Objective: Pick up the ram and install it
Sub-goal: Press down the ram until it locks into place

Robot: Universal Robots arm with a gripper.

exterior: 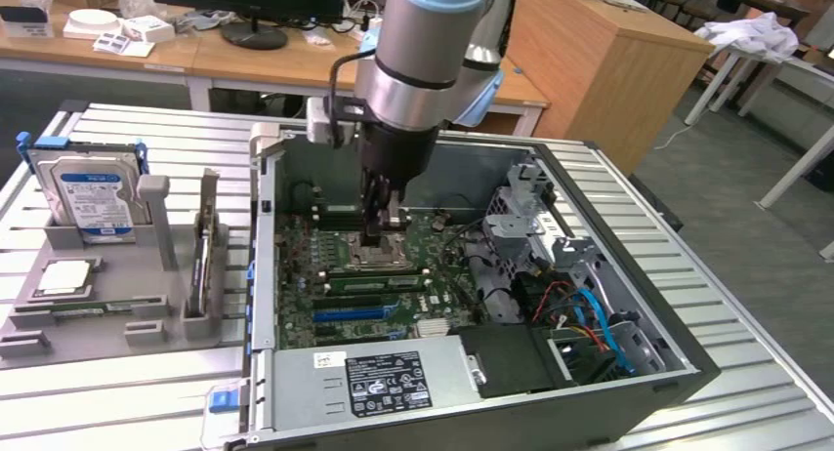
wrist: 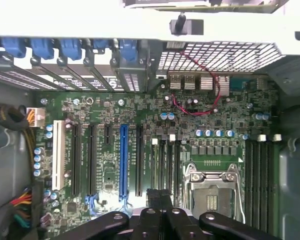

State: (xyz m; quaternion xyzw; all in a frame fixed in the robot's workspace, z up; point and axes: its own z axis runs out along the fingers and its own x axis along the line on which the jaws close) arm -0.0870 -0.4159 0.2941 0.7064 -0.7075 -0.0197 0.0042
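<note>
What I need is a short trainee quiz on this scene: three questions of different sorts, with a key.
1. True or false: the hand is open.
2. What stands upright in the grey holder at the exterior view's left? A) a hard drive B) a fan C) a keyboard
3. Fill in: the hand is down inside the open computer case, over the green ____.

Key: 1 false, it is shut. 2 A. 3 motherboard.
</note>
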